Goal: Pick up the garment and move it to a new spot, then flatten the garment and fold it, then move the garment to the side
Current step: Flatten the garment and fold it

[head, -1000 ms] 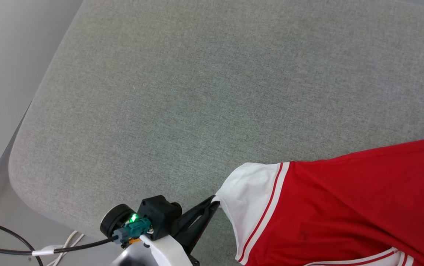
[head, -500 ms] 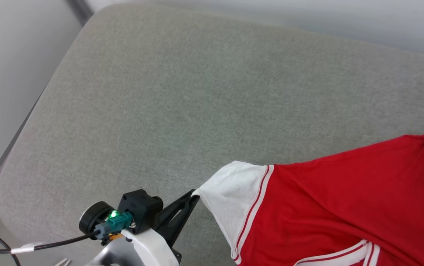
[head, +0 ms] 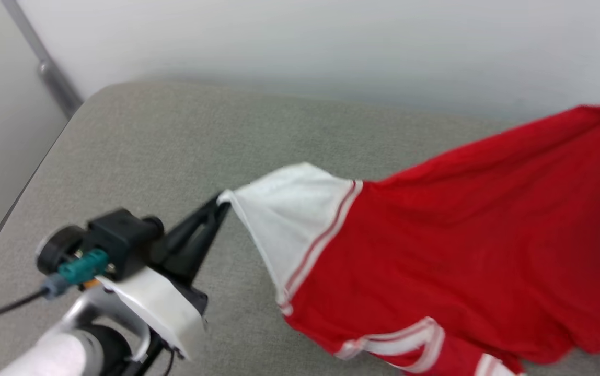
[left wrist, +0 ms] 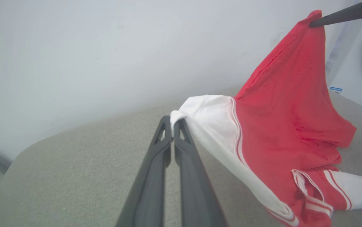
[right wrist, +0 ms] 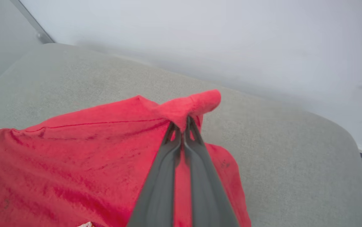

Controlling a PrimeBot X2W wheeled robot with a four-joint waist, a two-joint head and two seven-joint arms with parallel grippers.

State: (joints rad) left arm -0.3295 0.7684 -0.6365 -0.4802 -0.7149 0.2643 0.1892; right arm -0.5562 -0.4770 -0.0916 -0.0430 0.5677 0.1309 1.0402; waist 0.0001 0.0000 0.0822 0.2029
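Head view: left gripper [head: 220,202] pinched shut on the white sleeve tip of garment [head: 462,224]. Red body stretches rightward above grey cushion [head: 138,136], its far right corner raised.

Left wrist view: fingers pressed together on sleeve edge. Right gripper [left wrist: 314,22] clamps a red corner high at right. Small blue label [left wrist: 335,89] on white machine [left wrist: 348,69], too small to read.

Right wrist view: fingers closed tight on bunched red fabric, garment held up over cushion.

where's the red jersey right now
Head view, right of centre: the garment hangs over the grey cushion, its white sleeve in the left pincer, a red edge in the right pincer.
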